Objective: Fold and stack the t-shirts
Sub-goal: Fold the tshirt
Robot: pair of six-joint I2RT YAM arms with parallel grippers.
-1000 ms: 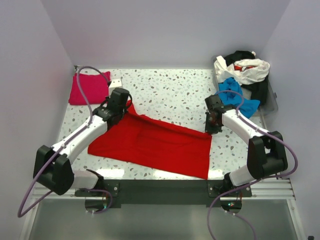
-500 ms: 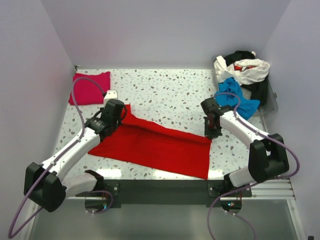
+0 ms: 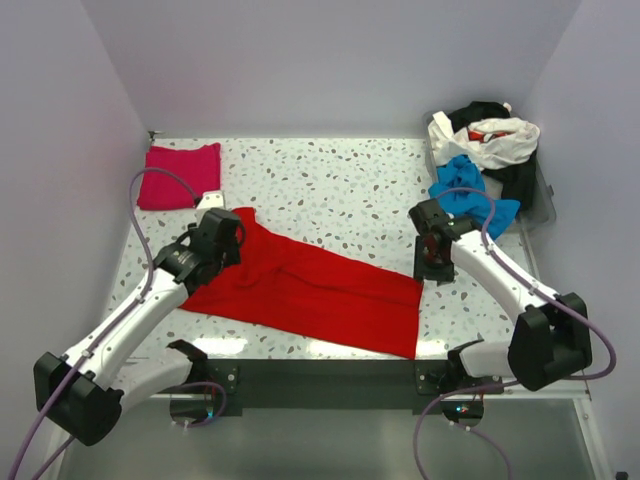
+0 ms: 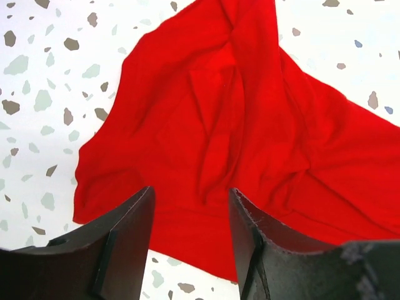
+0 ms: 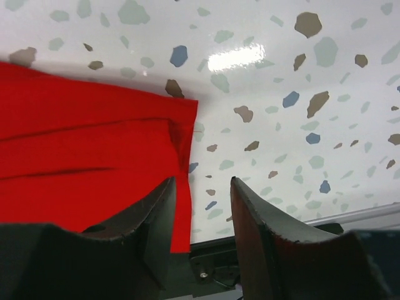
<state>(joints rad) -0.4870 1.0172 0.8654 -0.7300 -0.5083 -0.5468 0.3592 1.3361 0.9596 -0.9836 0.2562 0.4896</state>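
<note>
While the worktop carried the red t-shirt along its near side, long axis running far-left to near-right, the left pincer hovered open over its left end, the right pincer open at its right edge, both empty.

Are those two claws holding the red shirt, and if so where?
Nothing is held. The left gripper and the right gripper both stand open over the red t-shirt, the left above its bunched end, the right above a corner.
</note>
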